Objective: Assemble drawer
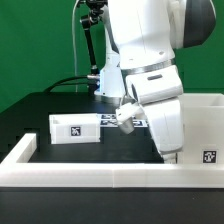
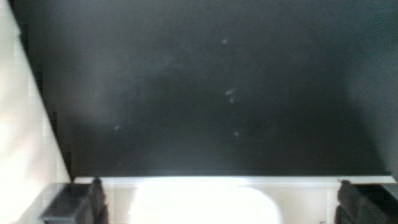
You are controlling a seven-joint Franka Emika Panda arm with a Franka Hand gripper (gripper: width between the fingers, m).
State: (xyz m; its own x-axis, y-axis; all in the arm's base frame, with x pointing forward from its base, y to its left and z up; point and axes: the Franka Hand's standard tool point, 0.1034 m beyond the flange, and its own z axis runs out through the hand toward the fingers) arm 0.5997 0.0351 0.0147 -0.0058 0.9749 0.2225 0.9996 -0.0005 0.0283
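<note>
Along the bottom edge, border rail (image 1: 100, 177): long, low and white, it runs across the frame and turns back at lower left. It is the nearest thing to where I stand.
Lower right, shell (image 1: 205, 120): a tall hollow white box just behind the rail, with a square tag (image 1: 209, 156) on its near face. The arm (image 1: 150, 60) hides its left side.
Right of centre, gripper (image 1: 124, 118): it sits low over the black table (image 1: 50, 105). From outside I can't read the jaws.
Wrist view, fingertips (image 2: 71, 203): two dark tips sit wide apart in the lower corners with a white part (image 2: 222, 198) between them. I see no pinch on it, so I take the tool as spread, straddling rather than clamped. Which piece that white part is, I cannot tell.
Left of centre, tray (image 1: 75, 128): a shallow white box flat on the table, tag on its front wall. Its long axis lies left-to-right across the frame, and its right end is well short of the gripper.
Key relation: the tray lies to the exterior view's left of the gripper and the shell to its right. The tray looks the farther of the two, but any closing on it would go across its short width, I'd judge.
Top of frame, backdrop (image 1: 40, 40): a green curtain with dark cables (image 1: 85, 40) hanging in front.
</note>
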